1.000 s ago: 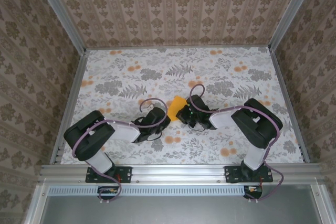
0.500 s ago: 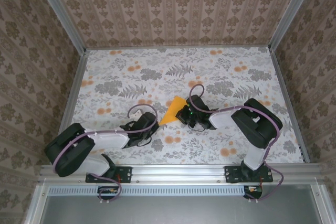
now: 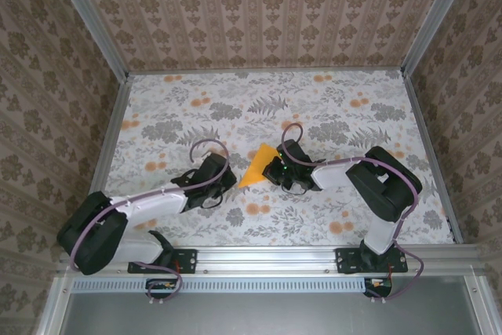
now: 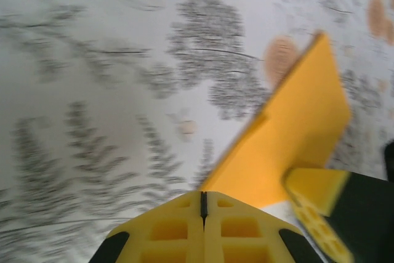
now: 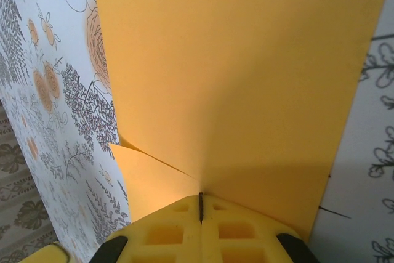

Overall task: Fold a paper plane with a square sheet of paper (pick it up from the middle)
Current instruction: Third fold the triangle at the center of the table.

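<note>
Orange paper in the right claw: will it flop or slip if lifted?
Probably light and floppy: the orange paper is thin, pinched at one edge by the shut right claw. The fold, with a second layer showing beside the claw, may stiffen it a little. Slipping seems unlikely while pinched.

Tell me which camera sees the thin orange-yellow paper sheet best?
The right wrist view: the thin orange-yellow paper sheet is big and sharp there, pinched in the right gripper. The top view shows it tiny; the left wrist view shows it blurred.
</note>
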Robot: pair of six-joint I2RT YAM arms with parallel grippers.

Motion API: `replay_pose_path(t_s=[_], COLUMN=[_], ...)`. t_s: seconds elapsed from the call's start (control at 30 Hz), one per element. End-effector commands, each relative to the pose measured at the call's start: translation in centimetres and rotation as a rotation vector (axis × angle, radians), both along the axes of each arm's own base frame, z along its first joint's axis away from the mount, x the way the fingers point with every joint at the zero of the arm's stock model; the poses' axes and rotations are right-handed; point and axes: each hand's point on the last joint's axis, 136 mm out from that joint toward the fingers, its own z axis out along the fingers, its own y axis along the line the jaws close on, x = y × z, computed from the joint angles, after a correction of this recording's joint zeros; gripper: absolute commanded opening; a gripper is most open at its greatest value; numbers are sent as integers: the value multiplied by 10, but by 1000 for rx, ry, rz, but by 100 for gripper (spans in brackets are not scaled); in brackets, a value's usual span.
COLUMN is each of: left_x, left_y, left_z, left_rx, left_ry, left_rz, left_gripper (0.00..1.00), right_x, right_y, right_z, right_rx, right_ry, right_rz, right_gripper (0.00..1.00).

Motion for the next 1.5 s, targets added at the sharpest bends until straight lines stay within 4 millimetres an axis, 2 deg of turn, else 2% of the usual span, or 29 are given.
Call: replay_pose_path(t_s=[0.0,0.13,0.23,0.5,0.63,0.73,1.0,1.13,1.33,1.47], left_x=[3,8,6,-2,-14,-23,-32,-40,-50,-46], left_y=[-38,-65,-72,-34,-27,-14,24,36,44,48], left_z=[10,2,-11,-50,-66,-76,-75,-80,-80,-66], left_rx=[-57,-74,-62,42,57,85,162,173,184,217], left_ry=[-25,7,41,103,160,194,219,249,279,260], left_rz=[-141,-185,-181,-54,-34,-2,86,105,97,65], left_gripper=[0,0,0,0,0,0,0,0,0,0], right_x=[-29,-30,-30,-32,-33,-34,-38,-38,-33,-26], right_y=[-36,-36,-36,-38,-39,-41,-50,-51,-50,-44], right_z=[-53,-53,-52,-55,-56,-57,-64,-63,-56,-43], right_rx=[-170,-170,-168,-172,-178,-183,-209,-211,-209,-187], right_ry=[167,172,171,179,187,190,208,203,180,141], right_rz=[-24,-22,-23,-23,-25,-26,-40,-43,-36,-7], right_gripper=[0,0,0,0,0,0,0,0,0,0])
